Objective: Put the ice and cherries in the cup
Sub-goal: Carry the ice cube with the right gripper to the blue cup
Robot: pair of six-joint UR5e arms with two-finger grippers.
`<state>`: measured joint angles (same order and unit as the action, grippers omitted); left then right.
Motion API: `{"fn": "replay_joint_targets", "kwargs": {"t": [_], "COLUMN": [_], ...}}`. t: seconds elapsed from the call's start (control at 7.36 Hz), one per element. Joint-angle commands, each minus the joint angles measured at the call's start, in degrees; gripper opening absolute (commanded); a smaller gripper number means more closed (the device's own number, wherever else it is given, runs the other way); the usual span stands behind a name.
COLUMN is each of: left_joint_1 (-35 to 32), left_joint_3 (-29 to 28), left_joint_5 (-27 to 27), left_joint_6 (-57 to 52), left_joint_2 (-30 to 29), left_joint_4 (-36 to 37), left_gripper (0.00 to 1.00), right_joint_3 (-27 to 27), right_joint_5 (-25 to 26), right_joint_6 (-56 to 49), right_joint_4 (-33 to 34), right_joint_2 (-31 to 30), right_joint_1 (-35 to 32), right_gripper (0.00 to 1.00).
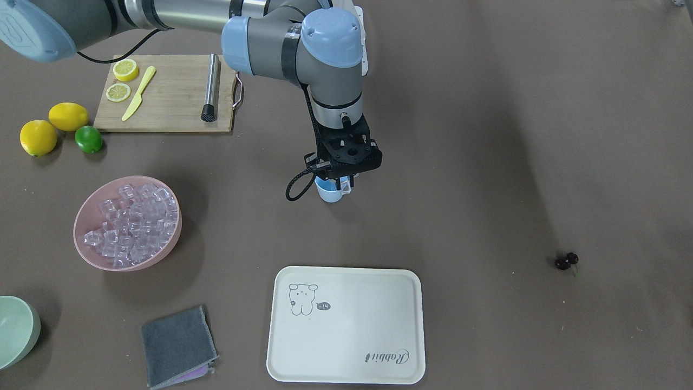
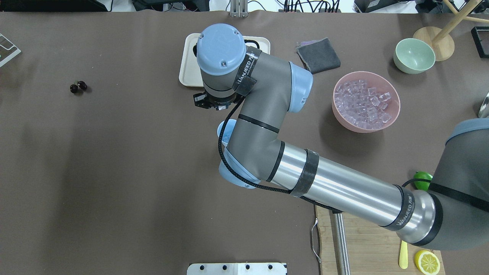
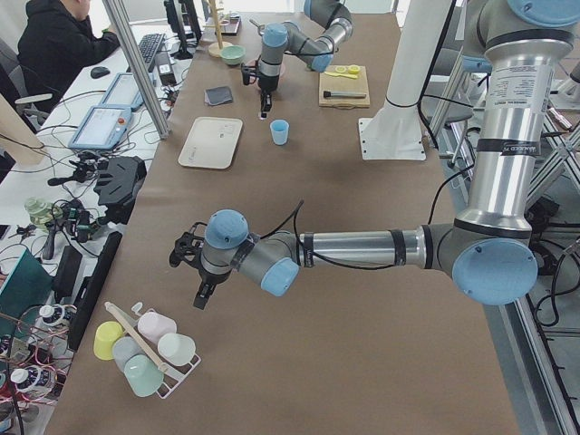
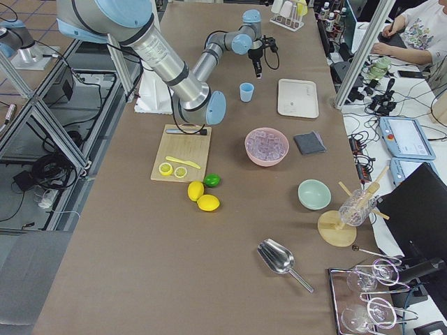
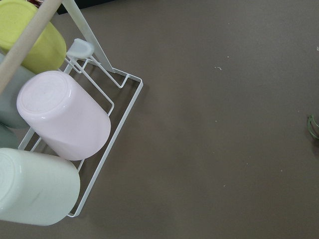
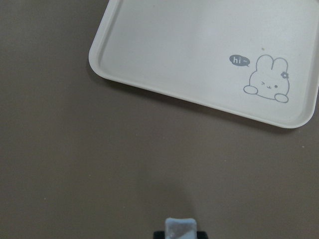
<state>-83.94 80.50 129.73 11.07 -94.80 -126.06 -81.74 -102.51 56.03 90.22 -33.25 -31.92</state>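
With the right gripper (image 1: 342, 185), its grasp impossible to tell, hanging off-centre toward the far rim of the cup (image 1: 327, 194), anything released may miss.

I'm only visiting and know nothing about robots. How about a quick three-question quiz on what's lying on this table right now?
1. True or false: the cherries already lie in the cup.
2. What holds the ice? A. white tray B. pink bowl C. green bowl
3. How many whole lemons lie beside the lime?
Key: 1 false; 2 B; 3 two.
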Motion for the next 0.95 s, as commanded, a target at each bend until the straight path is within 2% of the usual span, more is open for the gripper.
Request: {"fn": "replay_joint_targets", "kwargs": {"t": [0.0, 0.27, 0.68, 0.82], "left_joint_1": [0.0, 0.0, 0.0, 0.0], "left_joint_3": [0.0, 0.2, -0.2, 0.1], "left_joint_5": [0.0, 0.0, 0.0, 0.0], "left_joint_6": [0.1, 0.1, 0.1, 0.1], "left_joint_2": [-0.1, -0.2, -0.9, -0.8], "left_joint_4": [-0.1, 0.0, 0.0, 0.0], "left_gripper": [0.98, 0.98, 0.98, 0.98], "right_joint_3": [-1.7, -5.0, -5.4, -5.4], "right_joint_5": [0.6, 0.6, 1.9, 2.2], "right_joint_6": [0.0, 0.0, 1.0, 1.0], "right_joint_4": [-0.1, 0.3, 0.3, 0.3], "right_joint_2": [-2.7, -4.5, -5.9, -6.0], "right_joint_1": [0.5, 0.5, 1.3, 1.5], "right_gripper": [0.0, 0.0, 0.01, 0.04]}}
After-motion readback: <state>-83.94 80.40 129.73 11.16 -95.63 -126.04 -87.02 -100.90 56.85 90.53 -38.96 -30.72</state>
